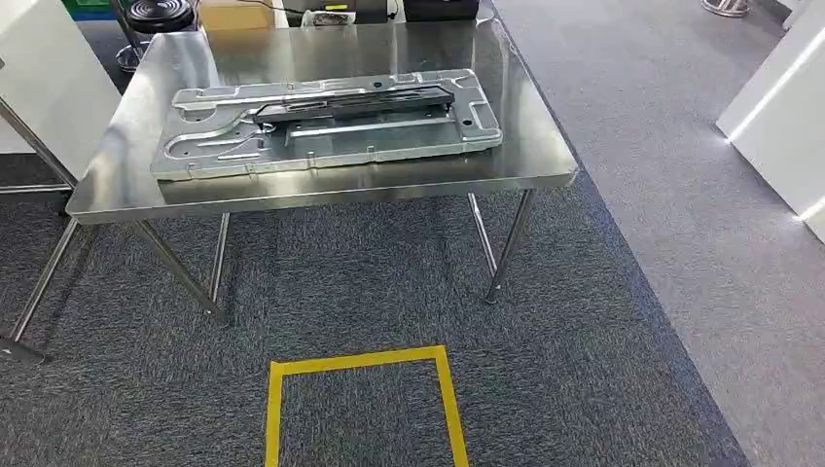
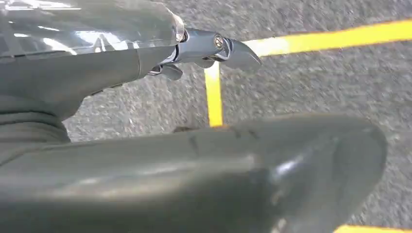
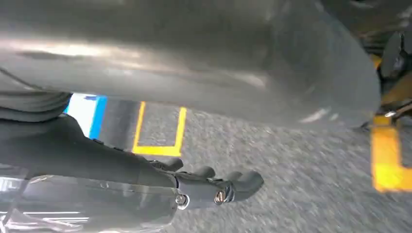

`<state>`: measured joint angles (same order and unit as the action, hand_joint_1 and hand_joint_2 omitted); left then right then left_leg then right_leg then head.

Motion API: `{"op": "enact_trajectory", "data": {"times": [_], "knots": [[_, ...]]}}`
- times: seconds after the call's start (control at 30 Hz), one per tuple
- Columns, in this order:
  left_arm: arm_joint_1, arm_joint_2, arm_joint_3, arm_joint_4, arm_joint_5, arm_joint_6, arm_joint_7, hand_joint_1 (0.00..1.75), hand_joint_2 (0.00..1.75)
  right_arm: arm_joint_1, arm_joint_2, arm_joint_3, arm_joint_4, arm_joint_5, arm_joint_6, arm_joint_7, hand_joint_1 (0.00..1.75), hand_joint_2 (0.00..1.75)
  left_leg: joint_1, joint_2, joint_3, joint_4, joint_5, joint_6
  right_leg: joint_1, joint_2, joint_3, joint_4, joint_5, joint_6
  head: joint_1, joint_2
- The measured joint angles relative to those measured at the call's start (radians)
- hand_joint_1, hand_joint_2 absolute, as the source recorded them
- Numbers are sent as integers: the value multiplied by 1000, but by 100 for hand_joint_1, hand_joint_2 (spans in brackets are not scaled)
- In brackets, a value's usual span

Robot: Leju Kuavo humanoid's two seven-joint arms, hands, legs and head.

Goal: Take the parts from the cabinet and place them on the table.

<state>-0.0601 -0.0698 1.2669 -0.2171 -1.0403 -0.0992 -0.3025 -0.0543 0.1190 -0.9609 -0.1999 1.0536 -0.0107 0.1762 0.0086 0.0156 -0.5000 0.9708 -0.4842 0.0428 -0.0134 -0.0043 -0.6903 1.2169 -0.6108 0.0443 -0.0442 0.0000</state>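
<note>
Steel tabletop (image 1: 545, 165) held a metal part (image 1: 326, 122); left robot hand (image 2: 214, 48) and right robot hand (image 3: 214, 187) hung empty, fingers loosely apart (over carpet). Next: turn w/ care toward cabinet.

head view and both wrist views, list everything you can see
large silver stamped sheet-metal panel: one, silver, lying flat on the table
long black bar-shaped part: one, black, on top of the panel
shiny stainless steel table: one, silver, ahead of the robot
yellow tape square: one, yellow, on grey carpet before the table
brown cardboard box: one, brown, beyond the table's far edge
left robot hand: grey, above the carpet, holding nothing
right robot hand: dark grey, above the carpet, holding nothing
</note>
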Motion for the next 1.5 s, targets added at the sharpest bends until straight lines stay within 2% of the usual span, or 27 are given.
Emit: {"op": "enact_trajectory", "data": {"times": [0.03, 0.1, 0.17, 0.23, 0.27, 0.37, 0.43, 0.5, 0.53, 0.57, 0.6, 0.67, 0.7, 0.73, 0.77, 0.87, 0.9, 0.93, 1.0, 1.07, 1.13, 1.2, 1.23, 1.37, 1.43, 1.47, 1.5], "knots": [[0, 0, 0, 0, -1, 1, 0, 0, 0, 0, 0, 0, 1, 1, 0, -2, 0, 0, -1, 0, -17, 2, 11, -1, -1, 0, -3, 55, -12, 2, 0, 0], [0, 0, 0, 0, -7, 1, 0, 0, 0, -2, 0, 1, 1, 2, -2, -10, 0, 0, -1, 2, -50, 10, 34, -6, -1, 0, 30, 74, 52, 2, 0, 0], [0, 0, 0, 0, -11, -3, -2, 0, 0, -2, 0, 1, 1, 2, -9, -14, 0, 0, -1, 1, -84, 20, 52, -12, -1, 0, 135, -51, 118, -6, 0, 0], [-1, -1, 0, 0, -14, -8, -3, 0, 0, -6, 0, 1, 1, 2, -12, -16, 0, 0, -6, 0, -97, 32, 65, -21, 9, 0, 269, -245, 74, -22, 0, 0], [-1, -1, 0, 0, -16, -8, -3, 0, 0, -6, 0, 1, 1, 2, -14, -16, 0, 0, -6, 2, -101, 31, 75, -28, 8, 1, 279, -271, 61, -27, 0, 0], [-1, 0, 0, 0, -18, -8, -3, 0, 0, -5, 1, 1, 2, 2, -16, -15, 0, 0, -5, 3, -107, 24, 103, -48, 7, 1, 256, -272, 87, -49, 0, 0], [-1, 1, 0, 0, -19, -8, -3, 0, 0, -10, 2, 1, 3, 2, -16, -14, 0, 0, 2, -6, -134, 86, 7, -52, 5, -7, 232, -272, 110, -67, 0, 0], [0, 1, 0, 0, -19, -10, -3, 0, 0, -9, 3, 1, 3, 2, -14, -14, 0, 0, 5, -6, -172, 241, -116, -61, 11, -8, 198, -271, 135, -70, 0, 0], [0, 1, 0, 0, -21, -11, -3, 0, 0, -8, 3, 1, 3, 4, -13, -14, 0, 0, 5, -6, -182, 305, -140, -63, 12, -9, 181, -267, 147, -71, 0, 0], [0, 1, 0, 0, -21, -11, -3, 0, 0, -8, 3, 1, 3, 5, -11, -15, 0, 0, 5, -6, -180, 344, -128, -64, 13, -7, 162, -264, 155, -70, 0, 0], [-1, 1, 0, 0, -18, -11, -3, 0, 0, -8, 3, 1, 3, 6, -8, -21, 0, 0, 5, -6, -159, 340, -87, -63, 13, -8, 143, -258, 164, -68, 0, 0], [-1, 1, 0, 0, -17, -11, -1, 0, 0, -8, 3, 1, 3, 10, -5, -29, 0, 0, 5, -6, -76, 244, 3, -58, 13, -8, 109, -242, 178, -63, 0, 0], [-3, 1, 0, 0, -16, -11, 0, 0, 0, -9, 3, 1, 3, 12, -3, -36, 0, 0, 4, -7, -5, 148, 2, -53, 13, -7, 96, -231, 184, -59, 0, 0], [-5, 2, 0, 0, -16, -11, 0, 0, 0, -9, 3, 2, 3, 13, 0, -42, 0, 0, -2, -7, 61, 53, -45, -48, 18, -6, 87, -221, 187, -54, 0, 0], [-7, 2, 0, 0, -14, -10, 0, 0, 0, -9, 3, 4, 3, 16, 2, -51, 0, 0, -2, -7, 87, -8, -75, -41, 20, -8, 84, -214, 191, -48, 0, 0], [-5, 1, 0, 0, -14, -6, 3, 0, 0, -10, 3, 10, 3, 18, 5, -63, 0, 0, -3, -6, 74, -13, -66, -20, 17, -10, 81, -217, 210, -28, 0, 0], [-5, 0, 0, 0, -14, -6, 5, 0, 0, -9, 2, 10, 3, 18, 5, -63, 0, 0, 2, -2, 70, -16, -54, -13, 12, -6, 76, -208, 204, -22, 0, 0], [-6, 0, 0, 0, -15, -6, 6, 0, 0, -9, 2, 10, 3, 18, 5, -63, 0, 0, 2, -2, 61, -16, -48, -5, 10, -3, 58, -170, 162, -18, 0, 0], [-6, 0, 0, 0, -15, -5, 6, 0, 0, -6, 2, 10, 3, 18, 5, -63, 0, 0, 1, -1, 42, -14, -34, -3, 6, 0, -5, -9, 63, -8, 0, 0], [-3, 0, 1, 0, -15, -4, 9, 0, 0, -4, 2, 10, 3, 18, 5, -63, 0, 0, 0, -1, 26, -10, -25, -6, 3, 0, -42, 105, 20, -2, 0, 0], [-2, 0, 1, 0, -15, -3, 9, 0, 0, -3, 2, 10, 3, 16, 5, -63, 0, 0, 1, -1, 21, -6, -22, -9, 0, 0, 17, 29, 65, -2, 0, 0], [-3, 0, 1, 0, -16, -3, 10, 0, 0, -4, 2, 10, 3, 15, 5, -64, 0, 0, 1, -1, 25, -3, -22, -13, 0, 0, 140, -172, 141, -11, 0, 0], [-4, 0, 1, 0, -16, -3, 10, 0, 0, -4, 2, 10, 3, 15, 5, -64, 0, 0, -3, -1, 22, -2, -22, -18, 4, 0, 171, -228, 130, -20, 0, 0], [-6, 0, 1, 0, -19, -3, 10, 0, 0, -4, 2, 10, 3, 11, 3, -63, 0, 0, -4, -1, 19, -1, -19, -41, 10, 0, 160, -233, 135, -41, 0, 0], [-6, 1, 1, 0, -21, -3, 10, 0, 0, -4, 2, 10, 3, 5, -5, -59, 0, 0, -1, -7, 7, 29, -45, -50, 2, -3, 165, -249, 144, -56, 0, 0], [-6, 1, 1, 0, -22, -3, 9, 0, 0, -5, 2, 10, 3, 0, -8, -58, 0, 175, -1, -7, -21, 86, -82, -53, 2, -3, 162, -248, 145, -61, 0, 0], [-6, 1, 1, 0, -24, -6, 9, 0, 0, -4, 2, 9, 3, -3, -9, -57, 0, 175, 1, -7, -61, 172, -127, -58, 4, -3, 160, -248, 147, -63, 0, 0]]}}
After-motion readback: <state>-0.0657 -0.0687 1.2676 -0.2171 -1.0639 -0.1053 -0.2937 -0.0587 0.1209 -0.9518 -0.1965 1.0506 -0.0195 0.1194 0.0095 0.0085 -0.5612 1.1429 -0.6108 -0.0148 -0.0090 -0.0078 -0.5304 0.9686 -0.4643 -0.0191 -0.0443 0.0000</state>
